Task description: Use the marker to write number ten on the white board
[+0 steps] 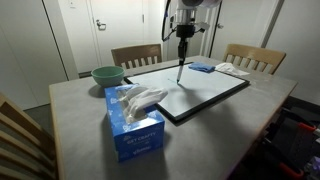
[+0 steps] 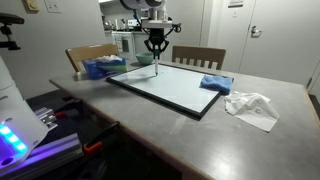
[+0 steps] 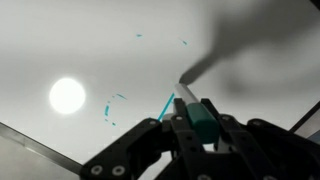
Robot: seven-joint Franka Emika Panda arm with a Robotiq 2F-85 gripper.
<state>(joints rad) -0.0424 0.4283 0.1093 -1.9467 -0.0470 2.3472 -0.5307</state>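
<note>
The white board lies flat on the grey table and shows in both exterior views. My gripper hangs over its far part, shut on the marker, a slim pale stick with a teal end, held upright with its tip down at the board surface. In the wrist view the marker points from the jaws to the board, where teal strokes and a straight teal line are drawn near the tip.
A blue tissue box stands at the table's front, a green bowl beside it. A blue cloth pad lies on the board's edge, with crumpled white tissue next to it. Wooden chairs stand behind the table.
</note>
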